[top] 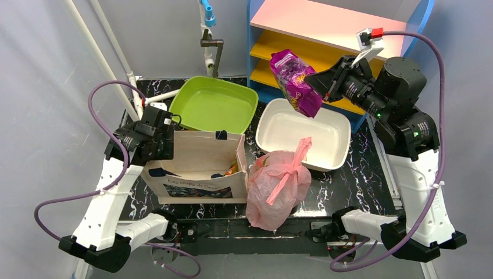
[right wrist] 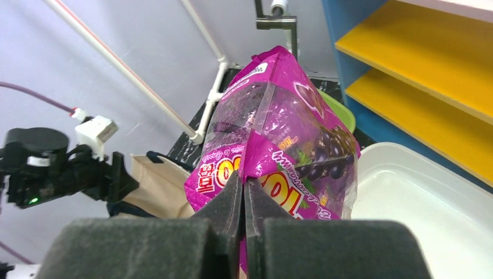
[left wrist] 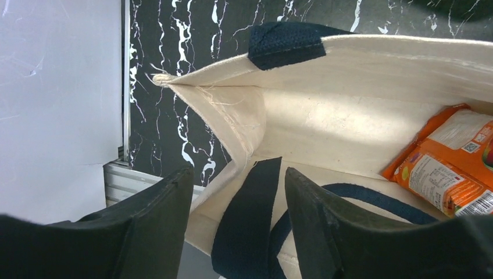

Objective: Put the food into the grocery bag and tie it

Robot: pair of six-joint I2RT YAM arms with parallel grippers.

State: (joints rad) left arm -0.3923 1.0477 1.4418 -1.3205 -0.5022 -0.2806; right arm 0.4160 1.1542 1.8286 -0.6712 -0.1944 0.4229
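Observation:
The pink grocery bag (top: 278,189) stands at the table's near middle, bulging, its handles drawn into a knot (top: 297,160) on top. The pear, eggplant and green vegetable are not in view. My right gripper (top: 317,81) is shut on a purple snack packet (top: 296,81) and holds it in the air above the white tub's (top: 325,136) far left corner. In the right wrist view the pads (right wrist: 244,189) pinch the packet (right wrist: 279,128). My left gripper (top: 168,136) is open, its fingers (left wrist: 238,180) either side of the canvas tote's (left wrist: 349,116) left rim and navy strap.
The beige canvas tote (top: 203,148) stands left of the pink bag, with an orange packet (left wrist: 447,163) inside. A green tub (top: 215,104) sits behind it. A blue shelf unit with yellow shelves (top: 325,35) stands at the back right, close behind my right gripper.

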